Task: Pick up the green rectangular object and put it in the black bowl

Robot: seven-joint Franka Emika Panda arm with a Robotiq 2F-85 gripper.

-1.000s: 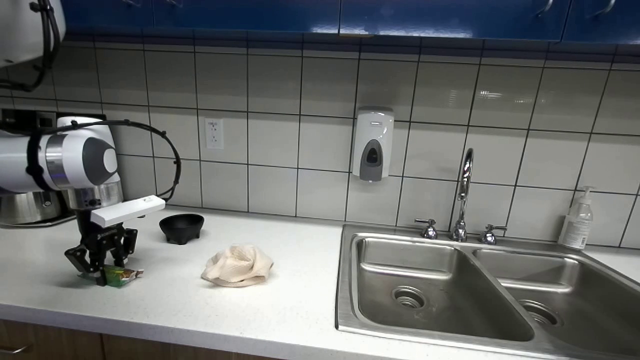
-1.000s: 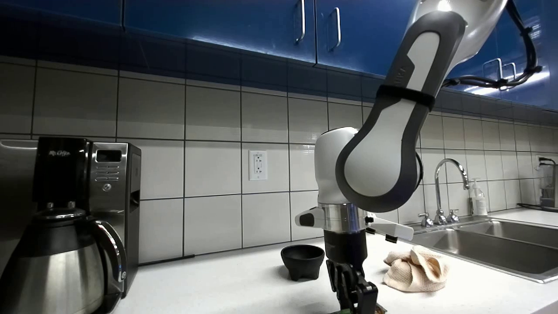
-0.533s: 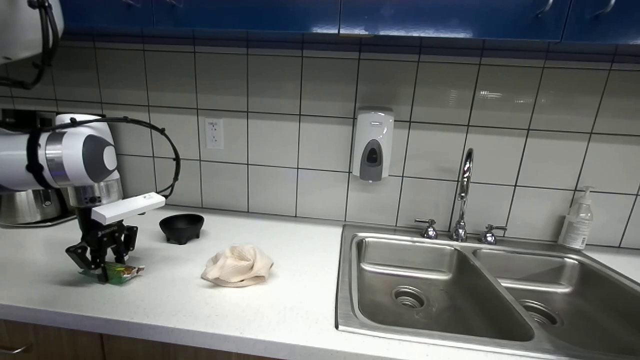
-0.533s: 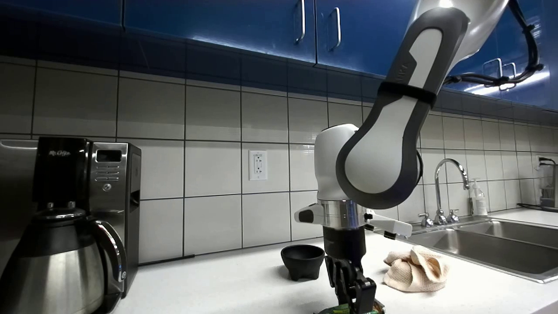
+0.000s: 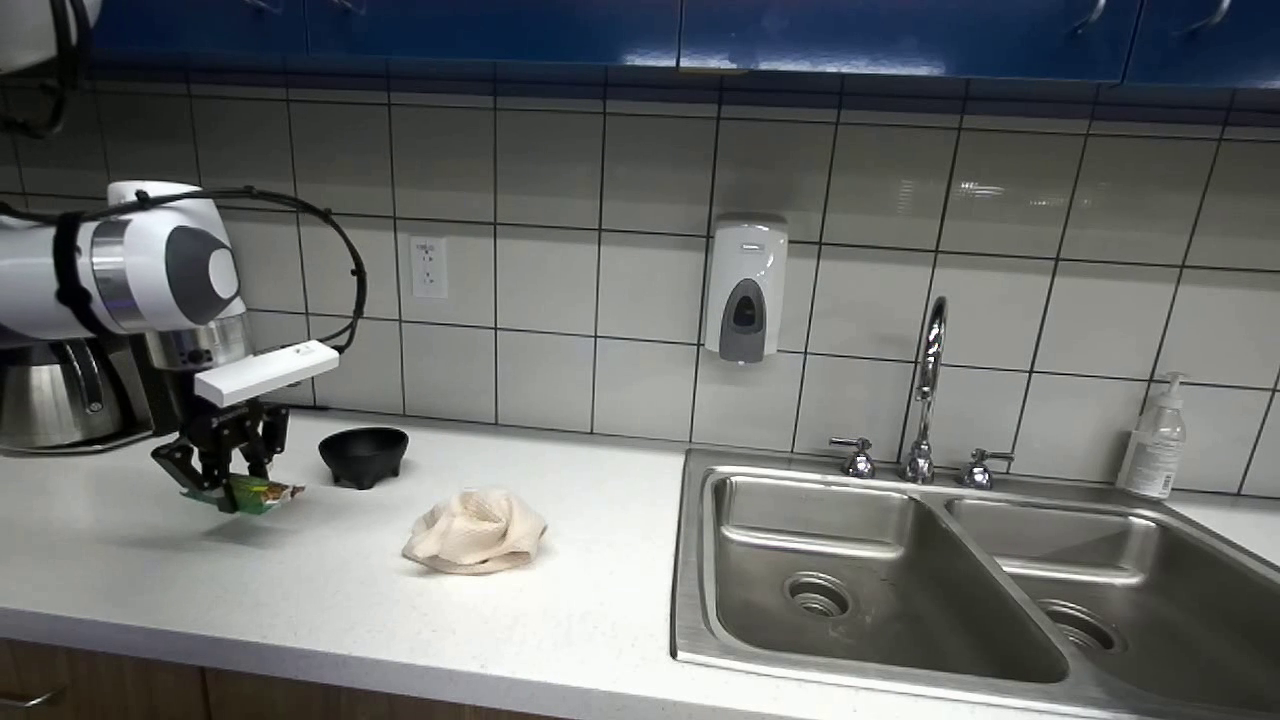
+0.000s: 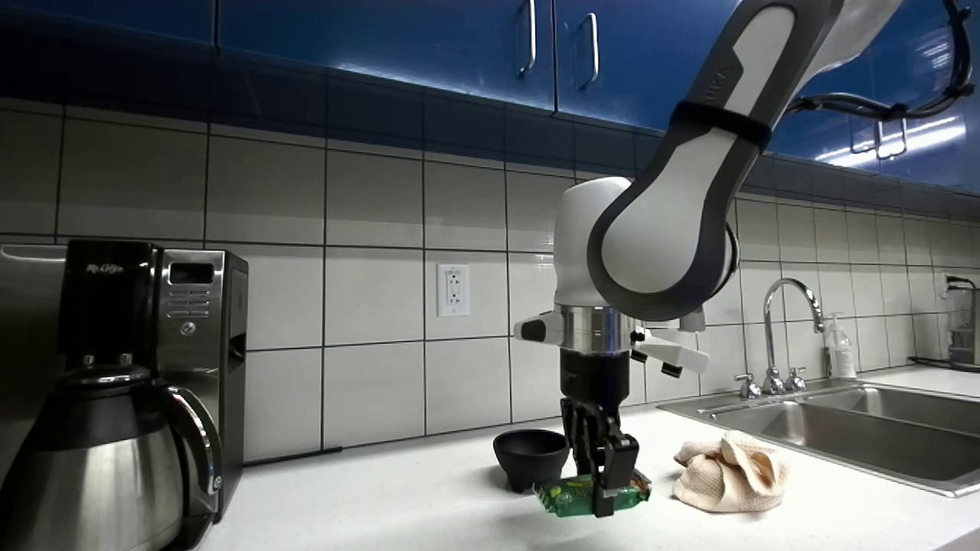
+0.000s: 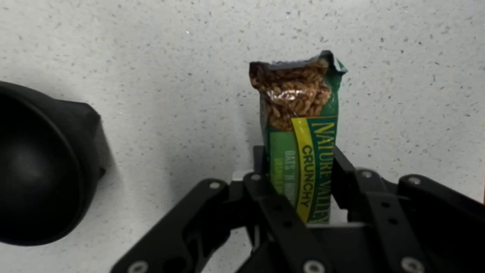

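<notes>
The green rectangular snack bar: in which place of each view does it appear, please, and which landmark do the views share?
In an exterior view: the green rectangular wrapped snack bar is at left, below mid-height.
In an exterior view: the bar is low, right of centre.
Wrist view: the bar is right of centre.
Shared landmark: the round black bowl, cropped in the wrist view.

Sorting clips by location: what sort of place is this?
A kitchen, possibly a shared office or lab one rather than a home. The double-basin sink and coffee maker say kitchen; the wall-mounted dispenser hints at shared use.
</notes>
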